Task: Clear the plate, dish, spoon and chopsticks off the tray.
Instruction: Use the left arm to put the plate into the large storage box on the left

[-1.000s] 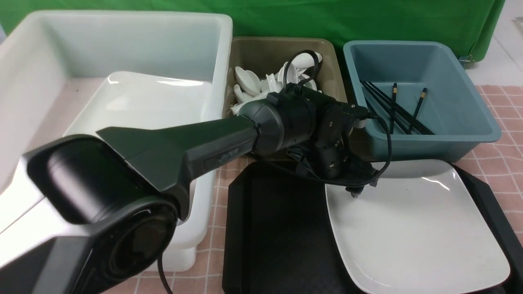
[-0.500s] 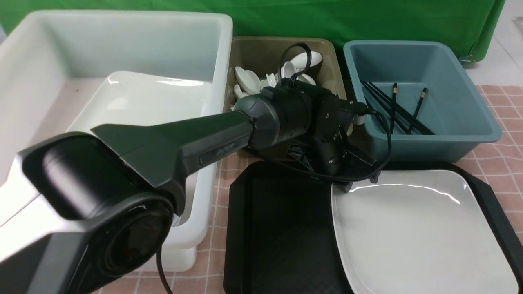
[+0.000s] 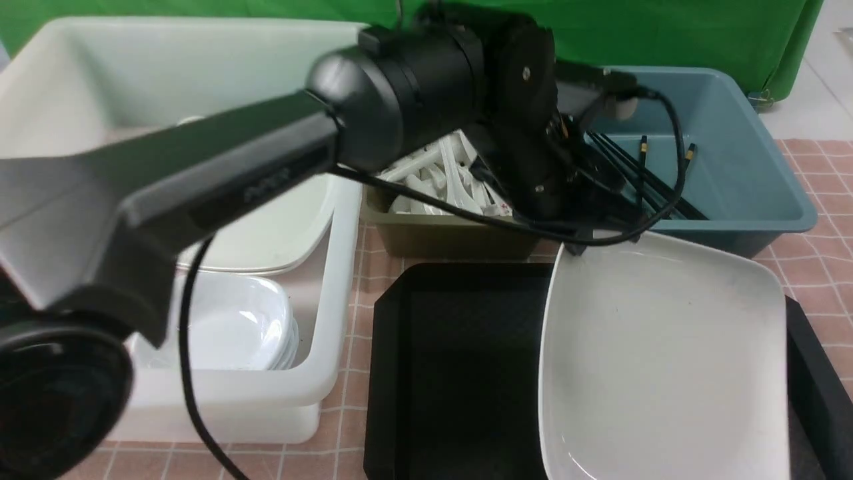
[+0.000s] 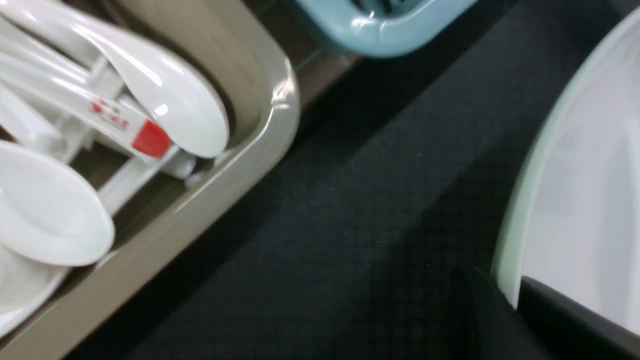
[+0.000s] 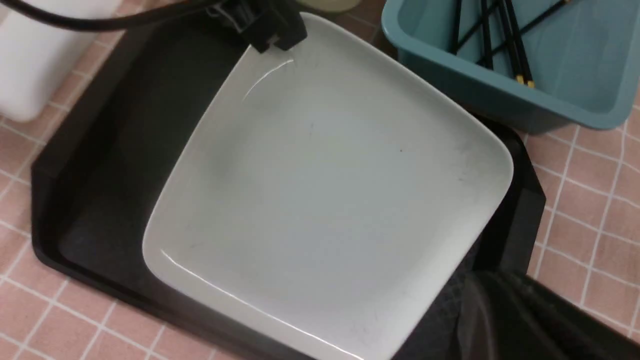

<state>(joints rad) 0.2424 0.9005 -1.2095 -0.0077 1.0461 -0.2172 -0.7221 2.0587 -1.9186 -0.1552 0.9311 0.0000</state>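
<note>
Our left hand (image 3: 574, 245) was clamped on the far left corner of the plate (image 3: 666, 360), its fingers (image 4: 480, 325) pinching the rim. The plate sat tilted over the right part of the tray (image 3: 453, 373), with the held corner raised. The chopsticks (image 3: 643, 177) lay in the blue tub (image 3: 753, 200), and the red-marked spoon (image 4: 125, 125) lay in the olive tub (image 3: 453, 240). Our right hand (image 5: 505, 310) showed only as a dark blur, but it was shut.
</note>
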